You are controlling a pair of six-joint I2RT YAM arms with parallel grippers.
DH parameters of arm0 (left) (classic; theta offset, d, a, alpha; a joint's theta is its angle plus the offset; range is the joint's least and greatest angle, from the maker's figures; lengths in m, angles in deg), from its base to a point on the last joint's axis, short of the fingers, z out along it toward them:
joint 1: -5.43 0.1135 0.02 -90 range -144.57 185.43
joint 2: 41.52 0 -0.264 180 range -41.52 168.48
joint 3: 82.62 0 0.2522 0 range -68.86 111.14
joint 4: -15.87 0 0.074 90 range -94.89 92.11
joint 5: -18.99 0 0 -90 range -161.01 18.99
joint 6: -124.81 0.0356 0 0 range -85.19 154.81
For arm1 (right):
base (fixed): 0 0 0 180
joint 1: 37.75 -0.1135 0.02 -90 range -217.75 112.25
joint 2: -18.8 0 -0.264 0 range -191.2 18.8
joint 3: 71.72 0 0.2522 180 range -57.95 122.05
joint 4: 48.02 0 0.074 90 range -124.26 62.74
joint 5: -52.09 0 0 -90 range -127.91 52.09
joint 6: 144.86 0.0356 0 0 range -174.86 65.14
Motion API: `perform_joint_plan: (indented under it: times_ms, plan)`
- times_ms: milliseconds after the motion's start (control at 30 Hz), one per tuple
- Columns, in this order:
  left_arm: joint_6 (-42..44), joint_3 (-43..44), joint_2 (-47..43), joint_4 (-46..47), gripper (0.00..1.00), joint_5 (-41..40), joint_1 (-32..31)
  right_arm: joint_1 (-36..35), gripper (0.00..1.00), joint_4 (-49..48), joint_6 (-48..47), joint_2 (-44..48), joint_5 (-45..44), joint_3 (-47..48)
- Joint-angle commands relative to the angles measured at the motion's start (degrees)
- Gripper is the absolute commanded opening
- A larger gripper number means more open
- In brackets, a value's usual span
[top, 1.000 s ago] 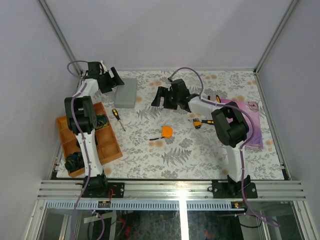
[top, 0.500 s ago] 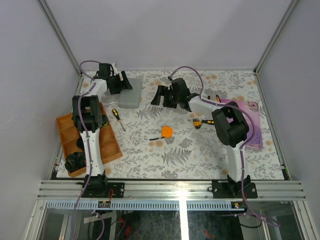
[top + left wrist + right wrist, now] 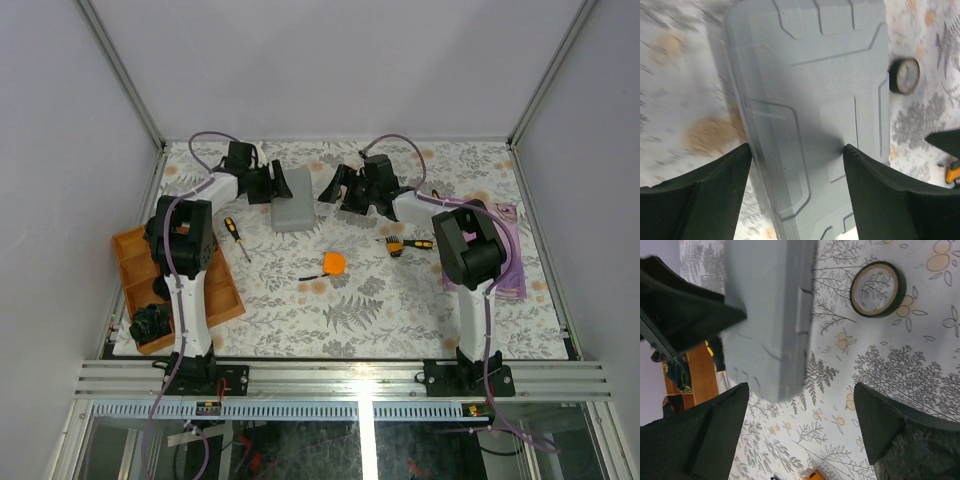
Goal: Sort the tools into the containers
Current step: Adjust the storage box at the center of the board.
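grey case point(image 3: 295, 212) at far middle of worktop point(image 3: 400, 310), long axis far-to-near. left gripper point(image 3: 796, 147) spread at its left edge, one finger over its top, cannot tell if gripping. right gripper point(image 3: 800, 390) wide apart, just beside it.

Soft, even light fills the overhead view; the arms point(image 3: 186, 270) cast only faint shadows on the patterned cloth point(image 3: 380, 310). By the left gripper point(image 3: 796, 146) the cloth is smeared with blur, and a dim shadow lies on the grey case point(image 3: 810, 90) between its fingers point(image 3: 700, 195). By the right gripper point(image 3: 801, 387) the case looks soft, the tape ring point(image 3: 875, 289) beyond crisp.
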Motion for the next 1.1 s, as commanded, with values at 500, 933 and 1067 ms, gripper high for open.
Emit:
perform_joint_plan:
  times_ms: [500, 933, 1067]
  plan:
    - [-7.50, -15.77, -6.40, 12.38, 0.58, -0.52, -3.68, -0.14, 0.82, -6.56, 3.75, -11.21, 8.08, 8.17]
    - [-13.80, -23.99, -7.53, 23.46, 0.46, 3.13, -5.67, -0.30, 0.68, -14.68, 11.65, -14.43, 15.54, 7.34]
    - [-17.31, -28.11, -8.45, 29.33, 0.44, 5.70, -6.31, -0.31, 0.66, -21.42, 15.37, -13.67, 18.62, 4.93]
